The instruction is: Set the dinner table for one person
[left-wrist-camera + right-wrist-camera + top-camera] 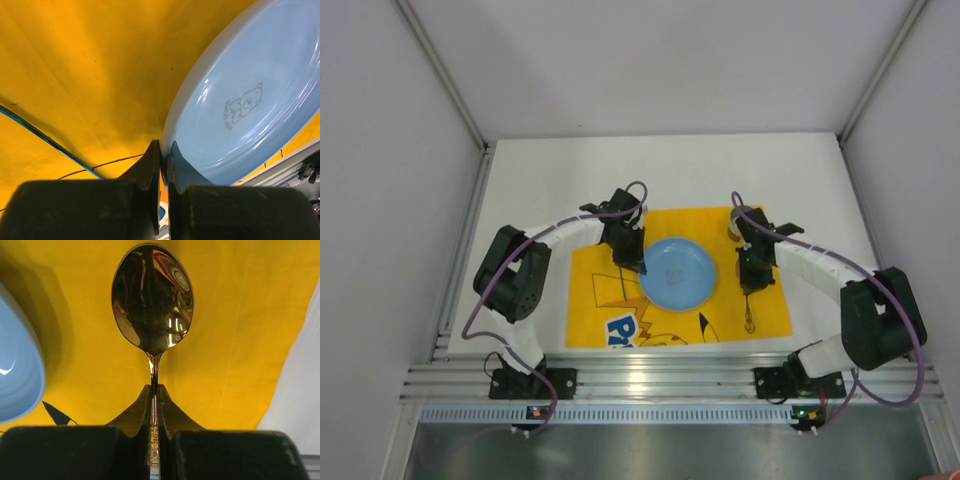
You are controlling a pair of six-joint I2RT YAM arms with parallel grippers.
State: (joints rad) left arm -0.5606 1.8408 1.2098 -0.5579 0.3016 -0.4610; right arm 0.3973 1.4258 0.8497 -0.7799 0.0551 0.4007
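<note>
A light blue plate (678,272) lies in the middle of the yellow printed placemat (592,290) on the white dinner table (570,170). My left gripper (632,262) is shut on the plate's left rim; in the left wrist view its jaws (164,160) pinch the rim of the plate (250,100). My right gripper (751,285) is shut on the handle of a gold spoon (750,318) over the placemat's right side. In the right wrist view the gripper (154,395) holds the handle and the spoon's bowl (152,300) points away, with the plate's edge (15,365) at the left.
A small round cup-like object (737,222) stands at the placemat's far right corner, partly hidden behind my right wrist. Silver rails (620,378) run along the near edge, and white walls close in the left, right and far sides.
</note>
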